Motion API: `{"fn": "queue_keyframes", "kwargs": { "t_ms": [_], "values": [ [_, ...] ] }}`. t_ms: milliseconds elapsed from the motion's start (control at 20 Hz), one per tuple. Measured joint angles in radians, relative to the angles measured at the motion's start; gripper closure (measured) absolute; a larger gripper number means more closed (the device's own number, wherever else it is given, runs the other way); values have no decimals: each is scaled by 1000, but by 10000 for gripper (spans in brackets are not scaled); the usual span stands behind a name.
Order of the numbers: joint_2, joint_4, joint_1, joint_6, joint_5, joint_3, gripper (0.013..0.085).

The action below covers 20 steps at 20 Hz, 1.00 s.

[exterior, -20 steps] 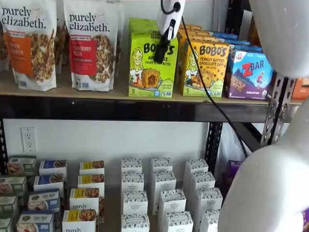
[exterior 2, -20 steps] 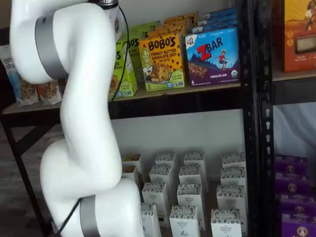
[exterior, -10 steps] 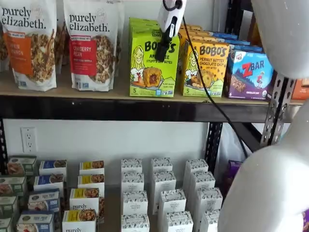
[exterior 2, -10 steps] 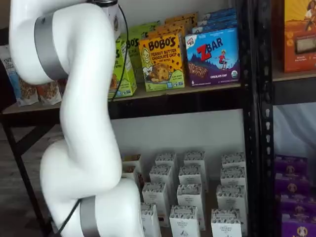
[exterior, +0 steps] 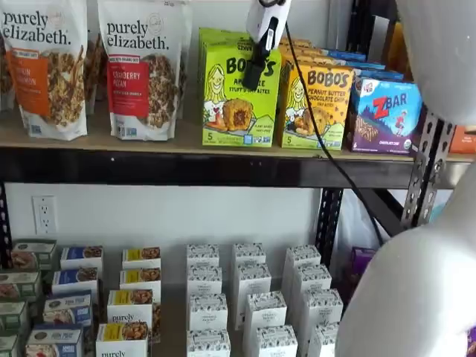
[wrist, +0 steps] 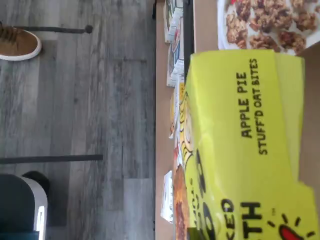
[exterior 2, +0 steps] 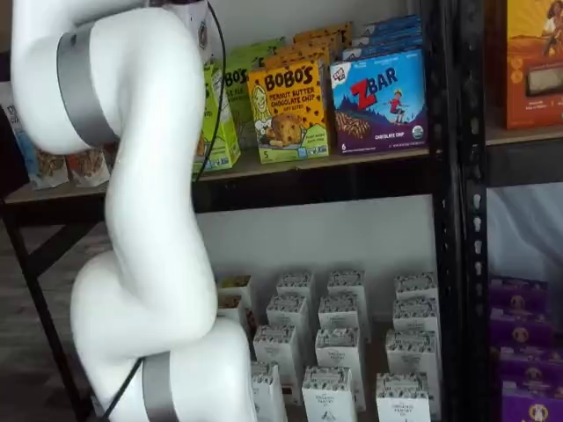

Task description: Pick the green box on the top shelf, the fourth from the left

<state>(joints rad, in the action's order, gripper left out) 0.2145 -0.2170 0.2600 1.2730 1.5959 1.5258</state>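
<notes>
The end effector (exterior: 253,74) hangs from above in a shelf view, its white body and black fingers (exterior: 256,67) lying across the upper face of the green box (exterior: 239,93). The fingers are seen side-on, but they must be clenched on the carton.

The green box is held upright just above the front edge of the top shelf (exterior: 186,141). Just beside it on one side stands the purely elizabeth granola bag (exterior: 141,67); on the other, the yellow-orange Bobo's carton (exterior: 318,104), then the ZBar box (exterior: 383,111). More green cartons stand behind it. A black cable (exterior: 320,141) drops across the yellow-orange carton.

In the wrist view the carton's top panel (wrist: 245,145) reads "APPLE PIE STUFF'D OAT BITES".
</notes>
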Motion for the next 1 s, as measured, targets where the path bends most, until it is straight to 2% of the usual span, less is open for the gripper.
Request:
{"fn": "queue_keyframes", "kwargs": {
  "t_ms": [1000],
  "values": [
    [134,6,2,-9,65,-98,730]
  ]
}}
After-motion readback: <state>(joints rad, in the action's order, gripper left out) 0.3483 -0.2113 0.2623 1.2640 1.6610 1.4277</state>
